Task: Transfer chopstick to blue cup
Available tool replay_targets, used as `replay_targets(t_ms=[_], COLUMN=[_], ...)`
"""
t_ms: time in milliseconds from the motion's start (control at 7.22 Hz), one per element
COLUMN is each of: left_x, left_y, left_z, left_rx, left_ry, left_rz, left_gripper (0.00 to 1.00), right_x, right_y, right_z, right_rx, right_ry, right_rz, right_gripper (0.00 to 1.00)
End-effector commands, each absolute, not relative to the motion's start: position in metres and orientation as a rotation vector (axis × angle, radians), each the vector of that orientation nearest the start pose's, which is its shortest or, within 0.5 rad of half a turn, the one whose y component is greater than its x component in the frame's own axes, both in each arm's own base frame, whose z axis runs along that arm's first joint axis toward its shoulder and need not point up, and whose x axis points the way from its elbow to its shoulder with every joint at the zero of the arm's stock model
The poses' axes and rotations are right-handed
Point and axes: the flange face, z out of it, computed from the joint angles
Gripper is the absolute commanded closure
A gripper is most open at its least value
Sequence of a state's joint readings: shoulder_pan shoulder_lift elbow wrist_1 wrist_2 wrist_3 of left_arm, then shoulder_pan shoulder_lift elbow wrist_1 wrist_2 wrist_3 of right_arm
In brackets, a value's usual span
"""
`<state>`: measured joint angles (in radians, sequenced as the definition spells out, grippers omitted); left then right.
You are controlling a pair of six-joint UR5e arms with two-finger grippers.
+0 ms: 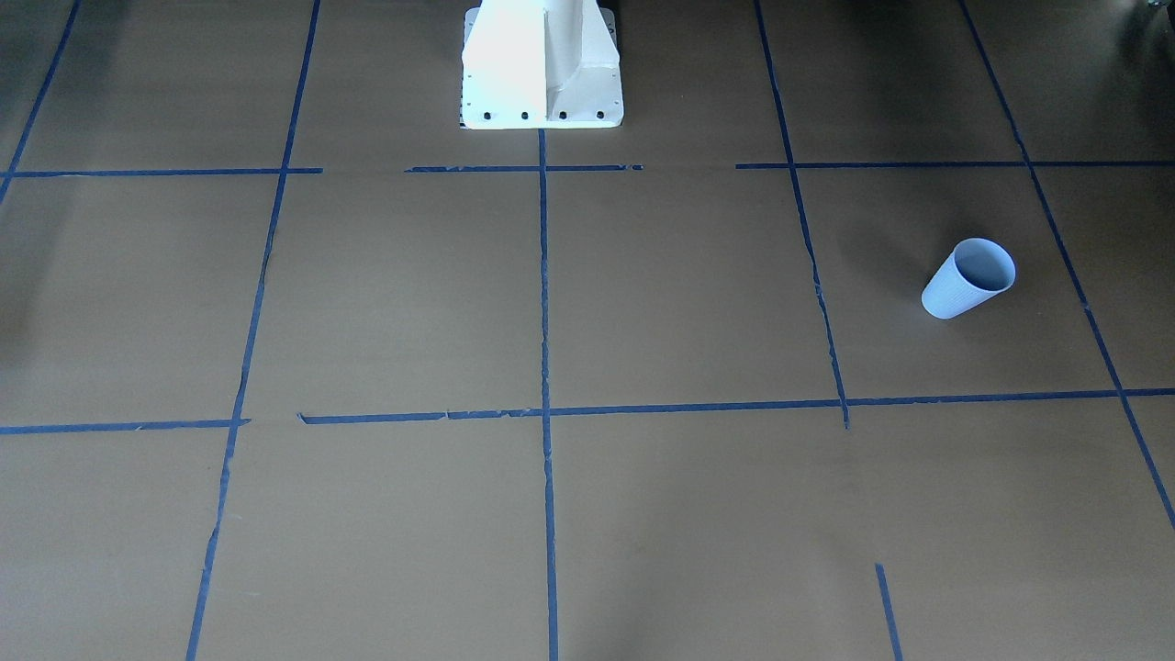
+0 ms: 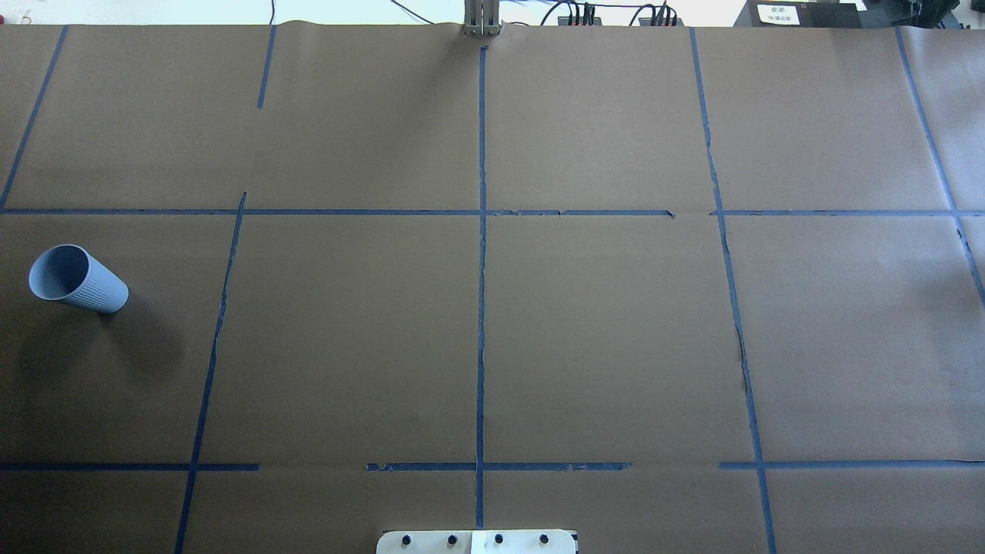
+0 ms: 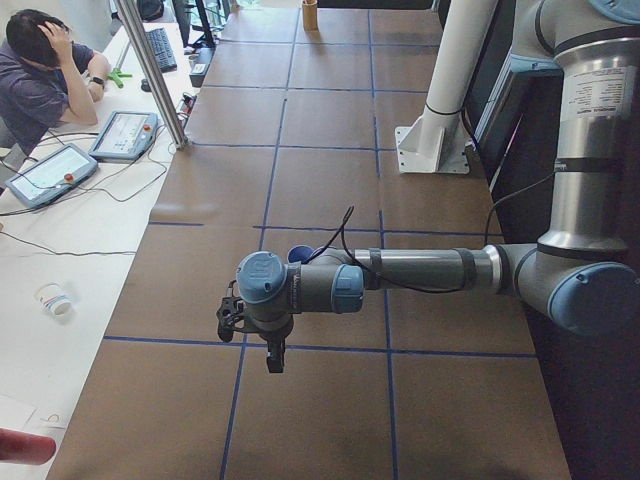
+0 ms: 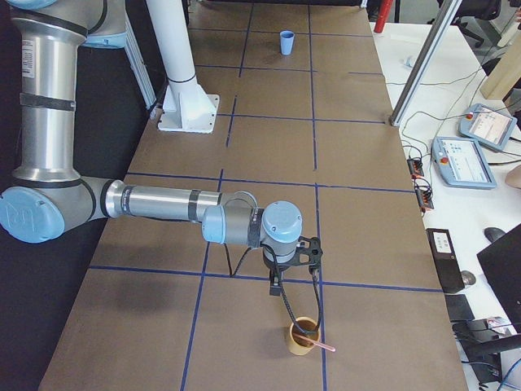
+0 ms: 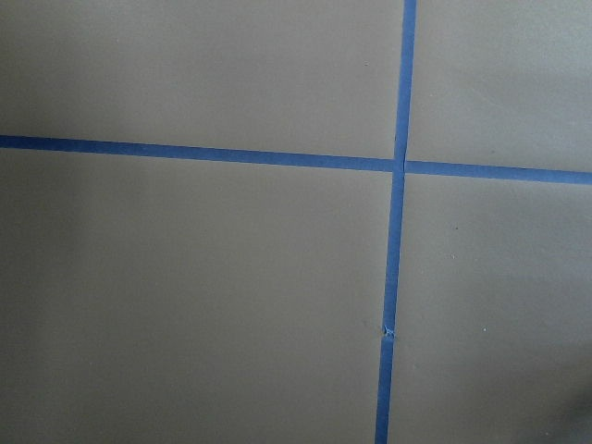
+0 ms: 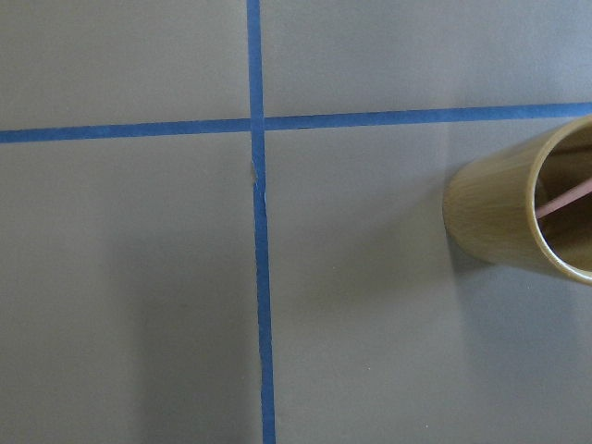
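Observation:
The blue cup (image 1: 968, 278) stands upright on the brown paper, near the table's left end in the overhead view (image 2: 77, 278). It shows small and far in the exterior right view (image 4: 286, 42). A pink chopstick (image 4: 321, 344) leans in a tan wooden cup (image 4: 303, 336) at the table's right end. The right wrist view shows that cup (image 6: 504, 208) with the stick (image 6: 564, 197) inside. My right gripper (image 4: 277, 287) hangs above the table just beside the tan cup. My left gripper (image 3: 272, 357) hangs near the blue cup (image 3: 300, 253). I cannot tell whether either gripper is open or shut.
The table is covered in brown paper with a grid of blue tape (image 2: 481, 308). The white robot base (image 1: 542, 64) stands at the middle of the robot's edge. An operator (image 3: 40, 75) sits at a side desk with teach pendants (image 3: 125, 135).

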<state>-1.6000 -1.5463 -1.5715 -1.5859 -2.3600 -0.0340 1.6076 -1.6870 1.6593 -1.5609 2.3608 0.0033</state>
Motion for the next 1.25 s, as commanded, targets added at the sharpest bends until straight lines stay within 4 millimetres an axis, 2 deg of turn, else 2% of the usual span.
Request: replay_targets(t_ms=[0,831,970,1108], left_x=[-0.077,-0.076,-0.075,-0.061], left_y=[-0.479,-0.478,-0.481,-0.485], left_z=[0.668,0.668,0.659,0.632], left_rx=[-0.009,-0.01,0.005,0.037], left_ry=[0.789,0.792,0.792,0.794], left_rz=[-0.063,-0.063,-0.059,-0.022], left_gripper=[0.0,0.0,0.0,0.0], right_x=[0.079,0.08,0.079,0.079], right_y=[-0.442,-0.443,-0.443,-0.443], right_z=[0.667,0.665,0.663,0.663], right_rx=[0.0,0.005,0.009,0.009], right_ry=[-0.787,-0.787,-0.787,-0.787], right_rz=[0.046,0.043,0.043,0.042], right_gripper=[0.0,0.0,0.0,0.0])
